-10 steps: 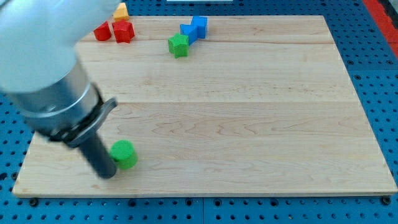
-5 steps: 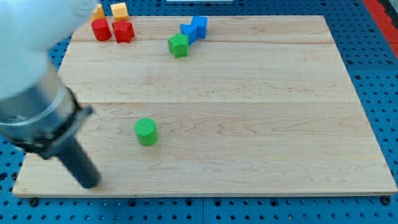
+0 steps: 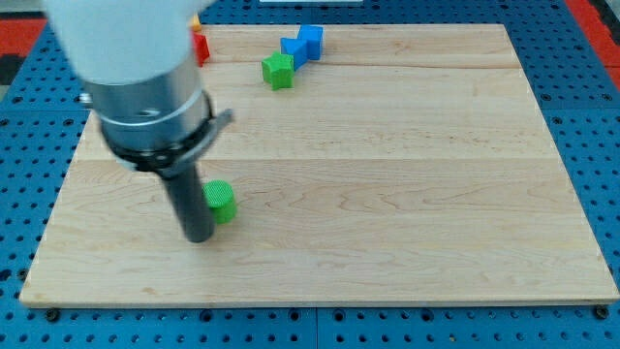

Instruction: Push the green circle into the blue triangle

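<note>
Since the earlier frame my tip (image 3: 200, 236) has swung in from the near-left edge and now sits touching the green circle (image 3: 222, 202) on its near-left side; the circle itself has barely shifted. No jaws on this end effector, just a plain dark rod, so nothing to be apart or clamped.

Camera view: green circle is on the near-left part of the worktop (image 3: 407, 194), well apart from the blue triangle (image 3: 292, 48), which sits at the far edge, middle-left. Blue cube (image 3: 311, 39) is just beside it to the right, touching or nearly. Green star (image 3: 278, 70) is just near-left of the triangle. Red block (image 3: 201, 46) and a sliver of orange block (image 3: 196, 19) show at far left, mostly hidden behind the arm, shapes unclear.
</note>
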Controlling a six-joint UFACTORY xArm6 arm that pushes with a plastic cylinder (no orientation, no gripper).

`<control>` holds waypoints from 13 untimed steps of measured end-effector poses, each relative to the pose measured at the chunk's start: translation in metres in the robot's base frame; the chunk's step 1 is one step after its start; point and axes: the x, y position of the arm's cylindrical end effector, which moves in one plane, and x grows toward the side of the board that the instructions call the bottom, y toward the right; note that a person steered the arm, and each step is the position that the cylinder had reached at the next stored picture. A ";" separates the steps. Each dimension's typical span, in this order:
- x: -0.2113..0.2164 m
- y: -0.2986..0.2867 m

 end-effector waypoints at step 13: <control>-0.231 0.170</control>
